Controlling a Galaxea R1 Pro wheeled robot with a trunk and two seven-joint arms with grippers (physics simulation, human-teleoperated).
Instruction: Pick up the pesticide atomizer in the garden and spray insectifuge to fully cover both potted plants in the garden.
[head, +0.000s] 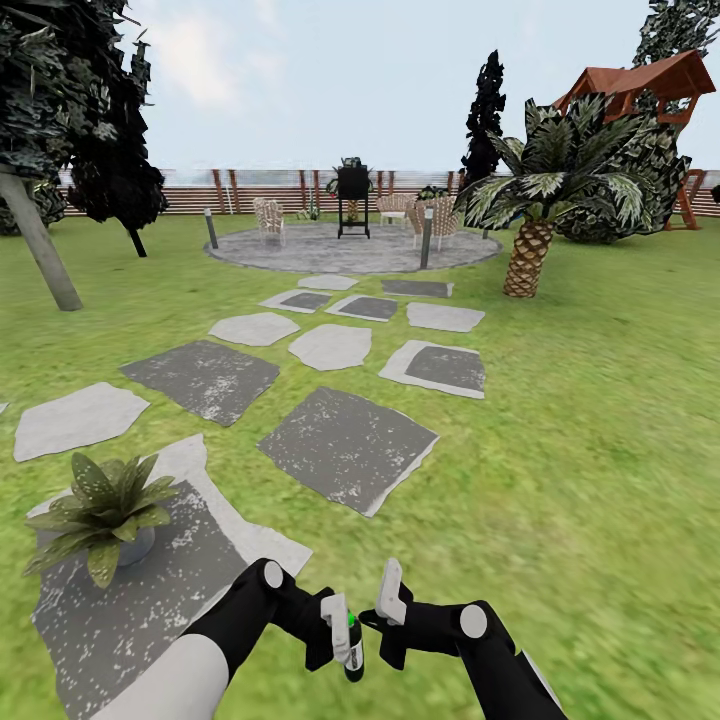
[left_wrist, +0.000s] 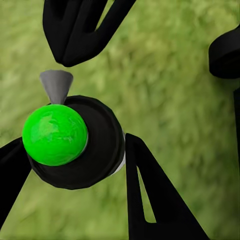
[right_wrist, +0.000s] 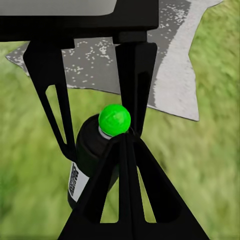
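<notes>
Left pincer (head: 341, 628) is clamped on the atomizer (head: 353, 648), over grass; right pincer (head: 388, 612) hangs just beside it, its spread unclear. Atomizer's base is in view.

1. The pesticide atomizer (left_wrist: 95, 150) is seen with a dark, smooth body and a shiny bright green ball on top — like glossy plastic.
2. The stepping stones (head: 345, 445) look rough and speckled.
3. The fence (head: 250, 195) appears to be made of brown wood — in slats.
</notes>
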